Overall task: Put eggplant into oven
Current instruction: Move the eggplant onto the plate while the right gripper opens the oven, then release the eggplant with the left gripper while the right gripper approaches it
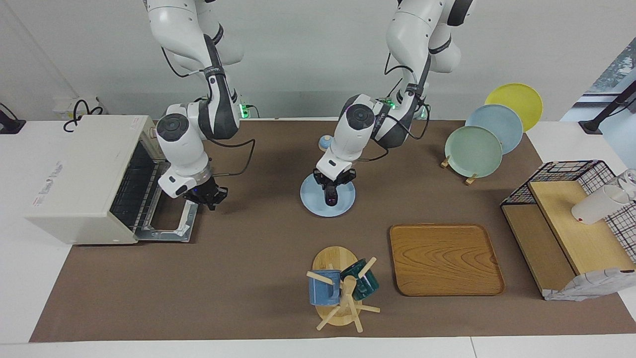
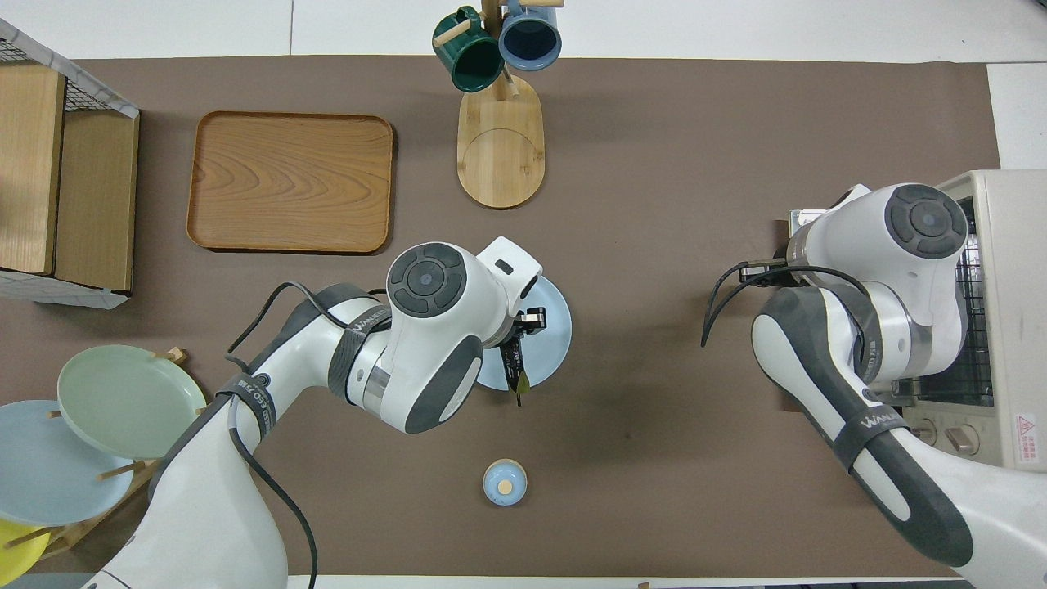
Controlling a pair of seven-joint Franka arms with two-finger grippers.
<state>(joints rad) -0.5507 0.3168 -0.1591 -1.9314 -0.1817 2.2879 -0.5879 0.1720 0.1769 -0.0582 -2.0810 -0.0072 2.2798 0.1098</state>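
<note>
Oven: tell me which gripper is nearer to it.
Right. The right gripper hangs just beyond the edge of the oven's open door; the left gripper is over the blue plate mid-table.

Both arms, the left arm [image 1: 397, 114] and the right arm [image 1: 198, 109], are glossy white shells with dark grey bands at the joints, and each rounded joint ends in a dark grey cap [image 2: 425, 278] shaped like a disc. Thin black cables [image 1: 233, 154] loop loosely outside the forearms, and a grey strap near each elbow carries small white lettering [image 2: 871, 425] too fine to read fully. The 2 black grippers, the left gripper [image 1: 332, 191] and the right gripper [image 1: 203, 195], sit below white wrist blocks, with a small green light [image 1: 242, 110] glowing near the bases.
</note>
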